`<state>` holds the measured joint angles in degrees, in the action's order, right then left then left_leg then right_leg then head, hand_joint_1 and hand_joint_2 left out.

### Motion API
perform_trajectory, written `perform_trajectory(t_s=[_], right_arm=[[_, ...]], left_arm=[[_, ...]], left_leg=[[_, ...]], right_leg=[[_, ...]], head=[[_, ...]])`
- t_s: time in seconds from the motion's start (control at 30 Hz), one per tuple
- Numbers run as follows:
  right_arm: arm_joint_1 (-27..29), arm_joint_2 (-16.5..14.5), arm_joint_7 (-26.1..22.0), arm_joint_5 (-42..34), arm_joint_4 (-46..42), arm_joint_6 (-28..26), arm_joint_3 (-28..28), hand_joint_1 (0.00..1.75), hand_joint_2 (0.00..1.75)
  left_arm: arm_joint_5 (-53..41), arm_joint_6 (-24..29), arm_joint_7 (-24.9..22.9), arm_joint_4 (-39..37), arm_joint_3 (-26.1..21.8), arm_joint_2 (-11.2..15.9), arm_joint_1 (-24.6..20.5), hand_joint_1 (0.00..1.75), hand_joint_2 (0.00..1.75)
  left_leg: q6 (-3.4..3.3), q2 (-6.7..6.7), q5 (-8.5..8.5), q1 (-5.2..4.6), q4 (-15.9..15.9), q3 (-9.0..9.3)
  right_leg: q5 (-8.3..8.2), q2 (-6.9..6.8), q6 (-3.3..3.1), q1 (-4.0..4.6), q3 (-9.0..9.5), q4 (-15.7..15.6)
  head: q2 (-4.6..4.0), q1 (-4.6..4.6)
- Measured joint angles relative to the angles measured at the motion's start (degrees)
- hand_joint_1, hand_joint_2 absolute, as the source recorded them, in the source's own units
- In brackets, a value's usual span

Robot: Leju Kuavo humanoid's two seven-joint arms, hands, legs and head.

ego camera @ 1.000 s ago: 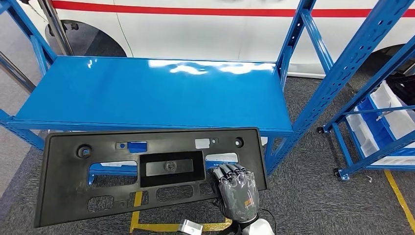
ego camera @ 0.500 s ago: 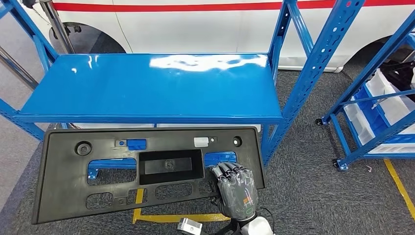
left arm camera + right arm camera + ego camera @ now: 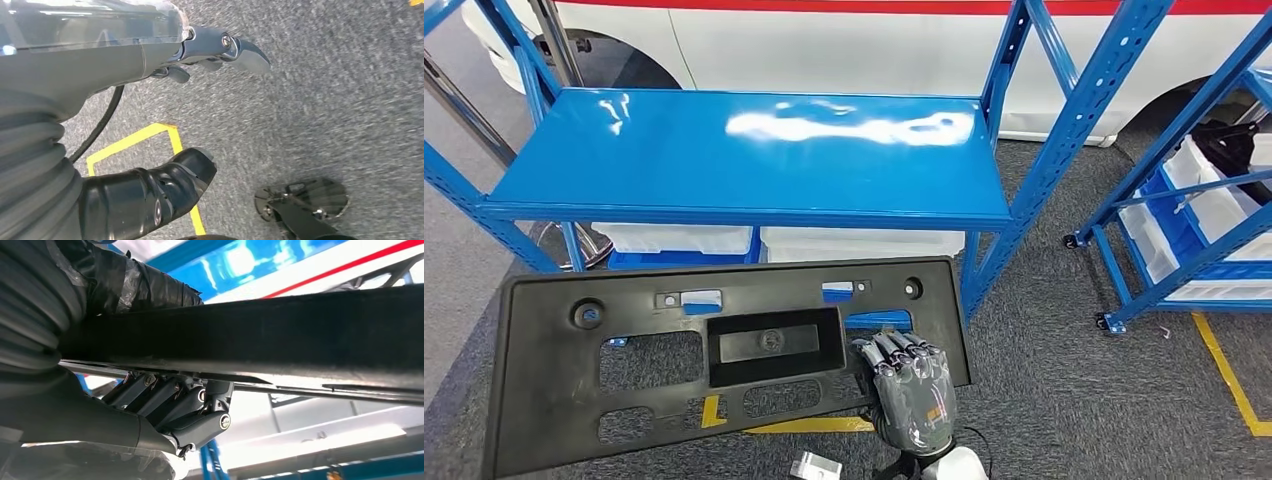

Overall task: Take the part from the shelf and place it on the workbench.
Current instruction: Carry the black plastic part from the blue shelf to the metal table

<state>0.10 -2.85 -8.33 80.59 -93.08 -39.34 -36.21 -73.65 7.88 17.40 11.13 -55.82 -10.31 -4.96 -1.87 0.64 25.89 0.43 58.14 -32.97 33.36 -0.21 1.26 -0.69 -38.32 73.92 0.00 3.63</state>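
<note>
Bright glare on shelf (image 3: pixel 754 150), blurry floor (image 3: pixel 325 100)

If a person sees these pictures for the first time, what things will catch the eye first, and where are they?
The large black plastic panel stands out first, held low in the head view in front of the blue shelf, whose top level is bare and glossy. The right hand grips the panel's lower right edge. Behind the shelf is a white vehicle, and white bins sit on the shelf's lower level.

Right hand (image 3: pixel 911 397) grips black part (image 3: pixel 724 355) before blue shelf (image 3: pixel 744 160).
</note>
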Motion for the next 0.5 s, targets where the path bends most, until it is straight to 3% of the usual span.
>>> perform_trajectory(t_s=[0.03,0.1,0.17,0.27,0.33,0.4,0.43,0.47,0.5], right_arm=[[0.3,-0.03,-0.04,-0.19,-0.3,0.0,0.31,1.75,1.75],[0.57,-0.14,-0.1,-0.41,-0.83,0.0,0.67,1.75,1.75],[0.8,-0.32,-0.32,-0.53,-1.37,0.0,0.97,1.75,1.75],[1.82,-0.97,-2.06,-1.95,-2.51,0.0,2.25,1.75,1.75],[2.92,-1.84,-4.76,-4.54,-3.61,0.0,3.93,1.75,1.75],[4.18,-2.88,-8.23,-8.32,-4.61,0.0,5.94,1.75,1.75],[4.95,-3.44,-10.02,-10.09,-5.1,0.0,7.05,1.75,1.75],[5.79,-4.04,-11.84,-11.63,-5.66,0.0,8.28,1.75,1.75],[6.69,-4.67,-13.56,-12.89,-6.29,0.0,9.6,1.75,1.75]], left_arm=[[0.0,0.01,0.0,0.0,-0.02,0.0,0.01,0.0,1.75],[0.01,0.01,0.0,0.0,-0.02,-0.01,0.0,0.0,1.75],[0.01,0.02,0.0,0.0,-0.04,-0.01,-0.03,0.0,1.75],[0.04,0.04,0.01,0.0,-0.13,-0.01,0.09,0.0,1.75],[0.08,0.08,0.03,0.0,-0.26,-0.01,0.28,0.0,1.75],[0.13,0.11,0.05,0.0,-0.38,-0.03,0.37,0.0,1.75],[0.15,0.11,0.06,0.0,-0.45,-0.05,0.38,0.0,1.75],[0.16,0.12,0.07,0.0,-0.57,-0.08,0.39,0.0,1.75],[0.17,0.14,0.07,0.0,-0.73,-0.11,0.4,0.0,1.75]], left_leg=[[0.13,-0.01,-0.28,-0.01,0.24,-0.58],[0.55,-0.02,-0.8,-0.09,0.62,-1.41],[1.18,0.0,-1.5,-0.13,0.67,-1.82],[2.21,-0.11,-1.78,0.02,0.84,-2.35],[2.76,-0.25,1.76,0.15,4.0,-3.63],[3.23,-0.28,6.92,0.28,10.51,-5.4],[3.4,-0.28,8.32,0.3,13.5,-5.88],[3.54,-0.27,8.47,0.32,15.13,-5.68],[3.63,-0.26,7.52,0.34,14.89,-4.56]], right_leg=[[-1.64,0.0,-0.19,0.0,2.33,-2.95],[-3.05,0.03,-0.73,0.18,7.35,-10.71],[-2.86,0.1,-1.18,0.56,9.38,-14.74],[-4.02,-0.05,-2.09,0.56,8.71,-15.59],[-5.16,-0.26,-2.91,0.34,7.75,-15.96],[-6.08,-0.37,-3.35,0.47,6.49,-15.83],[-6.49,-0.43,-3.36,0.52,5.8,-15.68],[-6.87,-0.48,-3.34,0.55,5.07,-15.47],[-7.22,-0.5,-3.26,0.54,4.37,-15.19]], head=[[0.0,0.0],[0.0,-0.02],[0.0,-0.04],[0.0,-0.04],[0.0,-0.14],[0.0,-0.21],[0.0,-0.2],[0.0,-0.21],[0.0,-0.2]])
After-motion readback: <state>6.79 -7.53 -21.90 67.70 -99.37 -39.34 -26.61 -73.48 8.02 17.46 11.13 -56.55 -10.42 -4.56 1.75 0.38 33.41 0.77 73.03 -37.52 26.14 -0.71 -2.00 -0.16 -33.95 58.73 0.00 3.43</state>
